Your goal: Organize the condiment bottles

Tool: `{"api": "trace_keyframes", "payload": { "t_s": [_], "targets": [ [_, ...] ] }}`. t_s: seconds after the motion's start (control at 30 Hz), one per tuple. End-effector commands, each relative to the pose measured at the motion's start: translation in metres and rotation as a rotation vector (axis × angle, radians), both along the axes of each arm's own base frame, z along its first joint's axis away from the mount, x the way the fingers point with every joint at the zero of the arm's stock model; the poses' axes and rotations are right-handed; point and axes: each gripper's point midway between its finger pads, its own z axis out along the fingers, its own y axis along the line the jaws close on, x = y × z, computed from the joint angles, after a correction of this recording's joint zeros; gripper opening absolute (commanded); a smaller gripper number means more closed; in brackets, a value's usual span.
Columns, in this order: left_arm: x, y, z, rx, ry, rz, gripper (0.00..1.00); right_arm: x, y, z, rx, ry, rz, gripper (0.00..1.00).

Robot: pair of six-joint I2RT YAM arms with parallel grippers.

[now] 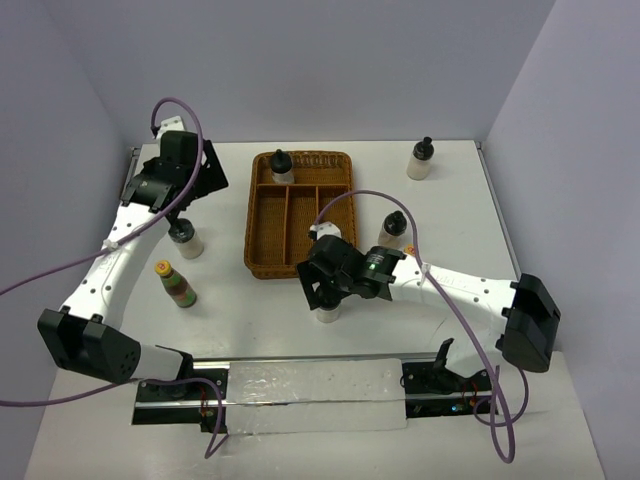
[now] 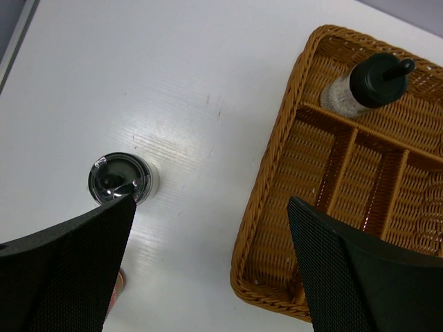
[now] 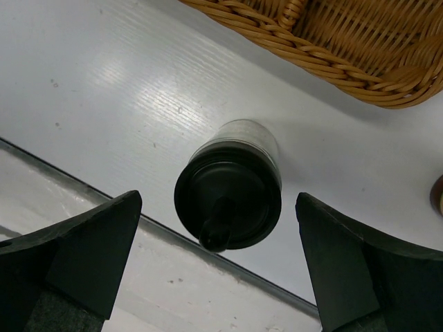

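The wicker tray [image 1: 262, 225] lies mid-table with one black-capped whitish bottle [image 1: 283, 166] upright in its far-left compartment. My right gripper [image 1: 323, 290] hangs open just above another whitish bottle [image 1: 328, 312] near the tray's front corner; in the right wrist view that bottle's black cap [image 3: 228, 197] sits between the open jaws of the right gripper [image 3: 219, 200], untouched. My left gripper [image 1: 195, 192] is open above a third whitish bottle [image 1: 186, 240], whose cap [image 2: 119, 178] shows by the left finger [image 2: 76, 263]. A yellow-capped reddish-brown bottle [image 1: 176, 284] stands nearer.
Two more black-capped bottles stand loose: one [image 1: 392, 232] right of the tray, one [image 1: 421, 160] at the back right. A metal rail [image 1: 300, 390] runs along the front edge, close in front of the right gripper's bottle. Walls close in the back and sides.
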Motion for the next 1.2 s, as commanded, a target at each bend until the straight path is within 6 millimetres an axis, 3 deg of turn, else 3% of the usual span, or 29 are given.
{"api": "trace_keyframes", "payload": {
  "t_s": [0.0, 0.3, 0.5, 0.63, 0.73, 0.8, 0.9, 0.97, 1.07, 1.17],
  "targets": [
    [0.005, 0.001, 0.019, -0.01, -0.083, 0.011, 0.99, 0.004, -0.001, -0.01, -0.025, -0.008, -0.038, 1.0],
    [0.007, 0.001, 0.013, -0.001, -0.073, 0.008, 0.99, 0.004, -0.006, -0.025, -0.057, 0.005, -0.077, 0.99],
    [0.008, 0.0, 0.008, -0.002, -0.066, 0.007, 0.99, 0.008, -0.003, -0.03, -0.084, -0.005, -0.072, 0.91],
    [0.009, 0.0, 0.01, -0.001, -0.074, 0.006, 0.99, 0.013, 0.0, -0.029, -0.091, -0.021, -0.074, 0.77],
    [0.009, 0.001, 0.008, 0.004, -0.066, 0.006, 0.99, 0.015, 0.0, -0.026, -0.095, -0.035, -0.081, 0.52],
    [0.009, 0.002, 0.009, 0.01, -0.068, 0.013, 0.99, 0.018, -0.001, -0.014, -0.088, -0.054, -0.091, 0.38],
    [0.009, 0.003, 0.011, 0.015, -0.07, 0.017, 0.99, 0.02, -0.004, 0.008, -0.074, -0.089, -0.1, 0.3],
    [0.008, 0.004, 0.015, 0.018, -0.078, 0.015, 0.99, 0.029, -0.003, 0.052, -0.023, -0.153, -0.114, 0.29],
    [0.008, 0.006, 0.018, 0.024, -0.083, 0.022, 0.99, 0.037, -0.011, 0.1, 0.015, -0.216, -0.12, 0.29],
    [0.008, 0.008, 0.023, 0.028, -0.092, 0.036, 0.99, 0.062, -0.014, 0.144, 0.072, -0.271, -0.159, 0.29]
  ]
}}
